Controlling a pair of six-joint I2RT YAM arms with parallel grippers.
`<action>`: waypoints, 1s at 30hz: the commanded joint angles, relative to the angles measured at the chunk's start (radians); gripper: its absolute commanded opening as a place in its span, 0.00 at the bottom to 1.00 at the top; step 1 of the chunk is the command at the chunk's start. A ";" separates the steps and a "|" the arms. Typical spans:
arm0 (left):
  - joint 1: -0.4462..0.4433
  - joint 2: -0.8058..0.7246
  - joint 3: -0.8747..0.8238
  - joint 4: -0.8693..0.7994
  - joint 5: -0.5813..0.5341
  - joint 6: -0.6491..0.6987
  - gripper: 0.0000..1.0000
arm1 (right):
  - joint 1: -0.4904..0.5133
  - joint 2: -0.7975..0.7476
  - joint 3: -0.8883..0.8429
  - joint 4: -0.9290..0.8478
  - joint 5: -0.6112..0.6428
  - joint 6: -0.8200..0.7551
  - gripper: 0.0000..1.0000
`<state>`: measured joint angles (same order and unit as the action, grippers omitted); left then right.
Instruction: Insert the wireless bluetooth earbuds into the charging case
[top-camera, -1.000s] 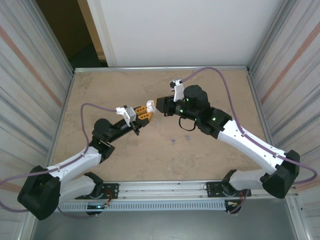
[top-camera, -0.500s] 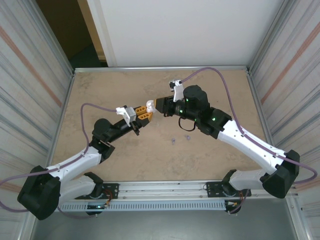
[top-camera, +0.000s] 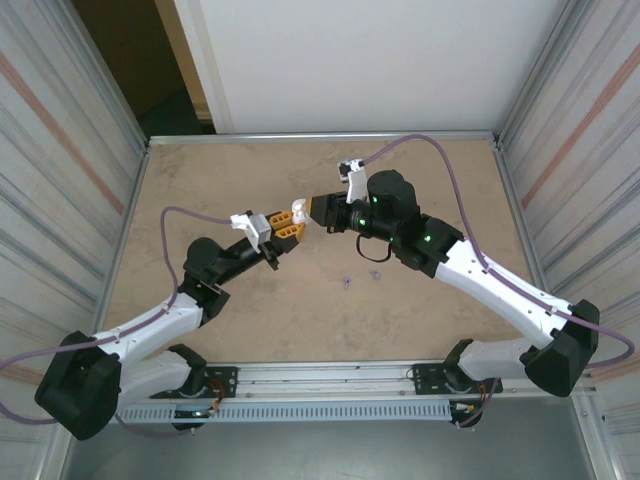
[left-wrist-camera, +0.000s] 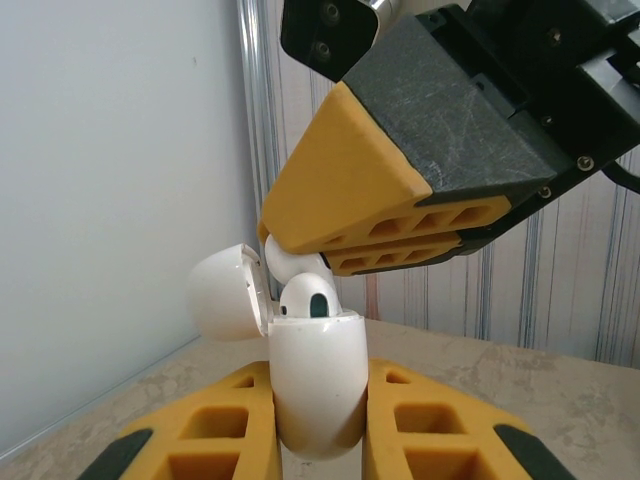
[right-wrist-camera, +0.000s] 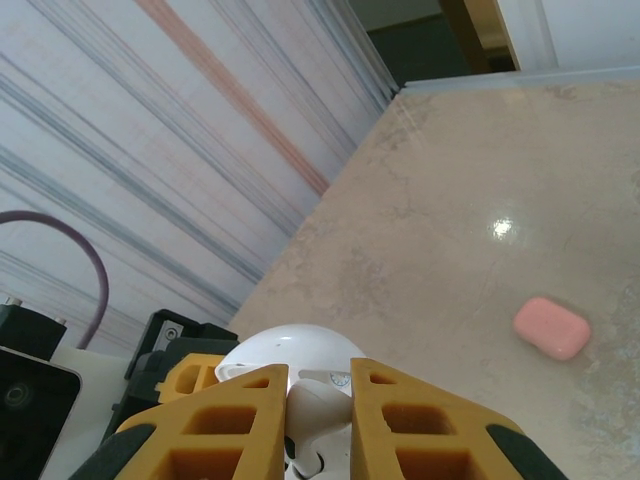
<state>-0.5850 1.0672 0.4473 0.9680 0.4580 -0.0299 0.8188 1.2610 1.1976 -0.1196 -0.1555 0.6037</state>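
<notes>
My left gripper is shut on a white charging case held upright, its lid hinged open to the left. One white earbud sits in the case's mouth. Just above it, my right gripper is shut on a second white earbud, whose tip touches the case opening. In the top view the two grippers meet tip to tip above mid-table. Two small purple earbuds lie on the table below the right arm.
A pink charging case lies shut on the beige table. Striped side walls and a raised back edge bound the table.
</notes>
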 joint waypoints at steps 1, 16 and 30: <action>-0.008 -0.006 0.016 0.047 -0.007 -0.009 0.00 | 0.008 -0.004 -0.007 0.032 -0.011 0.028 0.19; -0.009 -0.022 0.005 0.066 -0.002 -0.024 0.00 | -0.004 -0.032 0.002 0.004 0.016 -0.011 0.42; -0.010 -0.023 -0.002 0.130 0.031 -0.074 0.00 | -0.107 -0.139 -0.064 0.031 -0.079 -0.011 0.59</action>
<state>-0.5850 1.0595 0.4465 1.0309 0.4637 -0.0826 0.7341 1.1431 1.1564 -0.1158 -0.1814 0.5884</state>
